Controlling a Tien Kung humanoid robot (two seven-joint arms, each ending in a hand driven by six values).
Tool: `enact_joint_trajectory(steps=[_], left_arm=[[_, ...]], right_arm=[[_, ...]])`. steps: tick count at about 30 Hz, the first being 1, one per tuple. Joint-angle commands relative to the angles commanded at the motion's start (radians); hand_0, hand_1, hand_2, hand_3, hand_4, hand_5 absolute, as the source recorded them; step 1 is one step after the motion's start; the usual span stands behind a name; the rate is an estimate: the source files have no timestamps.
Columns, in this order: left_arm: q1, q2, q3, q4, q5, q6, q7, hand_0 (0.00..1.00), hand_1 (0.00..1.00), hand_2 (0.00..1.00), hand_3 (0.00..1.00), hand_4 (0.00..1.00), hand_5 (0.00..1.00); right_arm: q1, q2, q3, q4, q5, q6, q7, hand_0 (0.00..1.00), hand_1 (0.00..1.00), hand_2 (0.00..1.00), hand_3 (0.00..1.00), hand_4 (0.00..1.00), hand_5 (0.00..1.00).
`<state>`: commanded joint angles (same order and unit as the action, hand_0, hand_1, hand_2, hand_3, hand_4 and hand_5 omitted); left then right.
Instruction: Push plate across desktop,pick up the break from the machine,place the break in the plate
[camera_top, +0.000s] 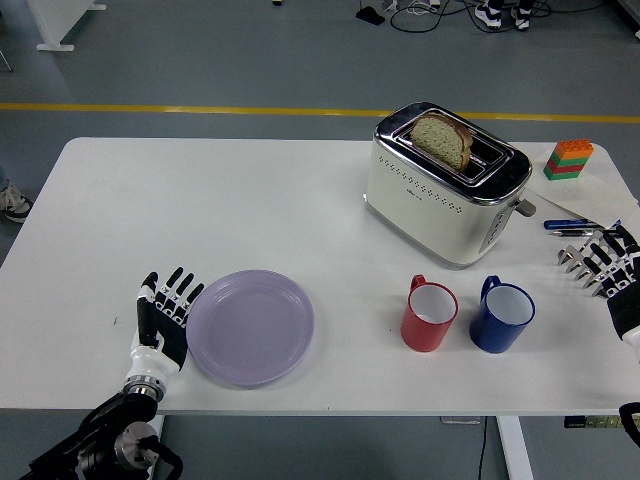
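Left hand (165, 318) flat, fingers extended; right hand (605, 262) open.

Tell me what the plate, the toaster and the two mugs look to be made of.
The plate looks like lavender plastic: an even matte sheen and a thin rim. The toaster seems to be cream-painted metal with a polished chrome top that mirrors its surroundings. The red mug and the blue mug look enamelled, glossy outside and white inside, though glazed ceramic is possible.
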<state>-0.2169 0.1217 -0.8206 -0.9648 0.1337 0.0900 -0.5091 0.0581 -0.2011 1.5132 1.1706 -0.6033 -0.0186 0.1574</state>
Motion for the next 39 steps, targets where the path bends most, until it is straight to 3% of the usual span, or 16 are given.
enact_joint_trajectory(steps=[22, 39], left_arm=[[-0.113, -0.052, 0.112, 0.083, -0.084, -0.014, -0.004, 0.803, 0.831, 0.892, 0.845, 0.589, 0.998], [-0.154, -0.077, 0.146, 0.102, -0.104, -0.026, 0.001, 0.799, 0.825, 0.889, 0.843, 0.587, 0.998]], right_arm=[[0.012, 0.001, -0.002, -0.001, 0.001, 0.000, 0.000, 0.857, 0.803, 0.858, 0.840, 0.603, 0.492], [0.015, 0.002, -0.008, -0.002, 0.002, 0.000, 0.000, 0.857, 0.803, 0.858, 0.839, 0.602, 0.491]])
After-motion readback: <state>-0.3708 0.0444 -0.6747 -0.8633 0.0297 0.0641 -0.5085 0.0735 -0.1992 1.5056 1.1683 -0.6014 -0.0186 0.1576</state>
